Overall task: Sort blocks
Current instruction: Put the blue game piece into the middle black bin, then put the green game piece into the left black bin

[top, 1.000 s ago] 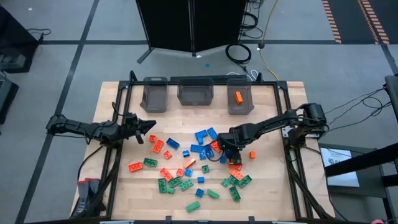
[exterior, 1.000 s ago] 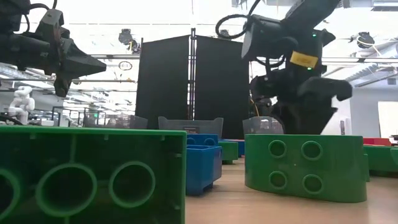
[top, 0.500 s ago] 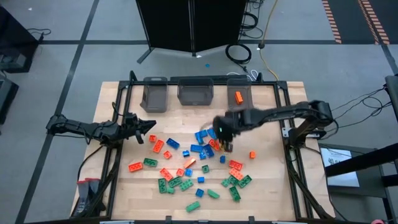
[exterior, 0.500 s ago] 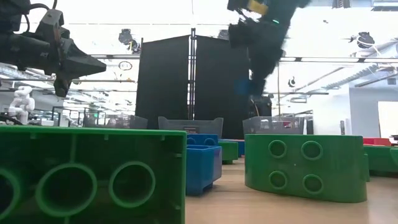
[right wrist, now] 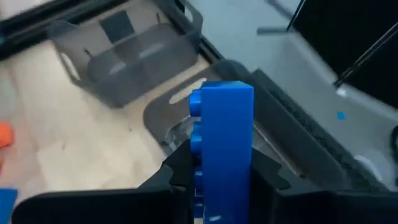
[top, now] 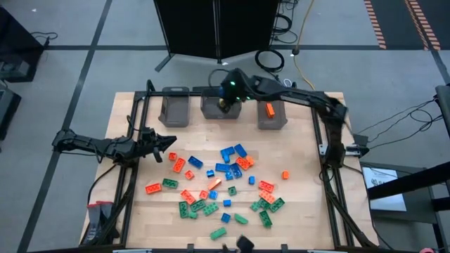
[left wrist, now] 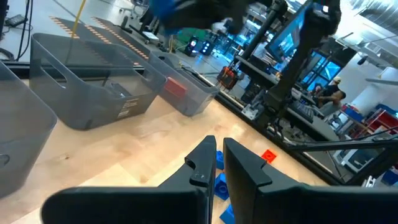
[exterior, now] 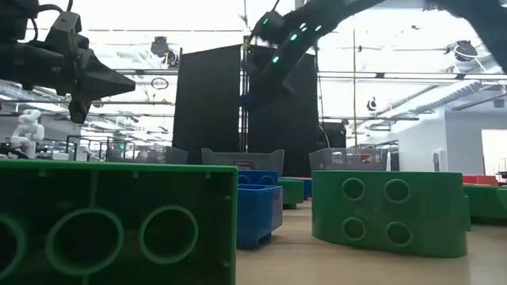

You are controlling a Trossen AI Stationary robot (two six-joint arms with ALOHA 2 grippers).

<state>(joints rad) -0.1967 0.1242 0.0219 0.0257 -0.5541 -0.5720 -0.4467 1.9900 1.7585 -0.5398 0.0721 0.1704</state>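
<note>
Carrying a blue block (right wrist: 221, 140) over the middle bin (top: 221, 105): right claw (top: 226, 102) is clamped on it, fingers either side, block standing upright between them in the right wrist view. High view puts the claw right above that bin, at the far edge of the desk (top: 302, 176).

Left claw (top: 167, 143) parked above the desk's left side, near the pile, fingers nearly touching, holding nothing.

Bins: left bin (top: 175, 107) and middle bin look empty from above; right bin (top: 271, 112) has one orange-red block (top: 269, 109). So my read is middle = blue.

Rest of the blocks (top: 225, 186) are scattered mid-desk, green, blue and orange-red mixed. Task is barely started.

For this drop:
- centre the block over the bin opening, not the rim. The wrist view shows the near wall close under the block, so I'd push a bit further in.
- lower before letting go; a tall upright block dropped from height can bounce out.
- open fully and lift straight up so the fingers don't drag it back over the wall.

Can't tell how high above the bin floor it is.
</note>
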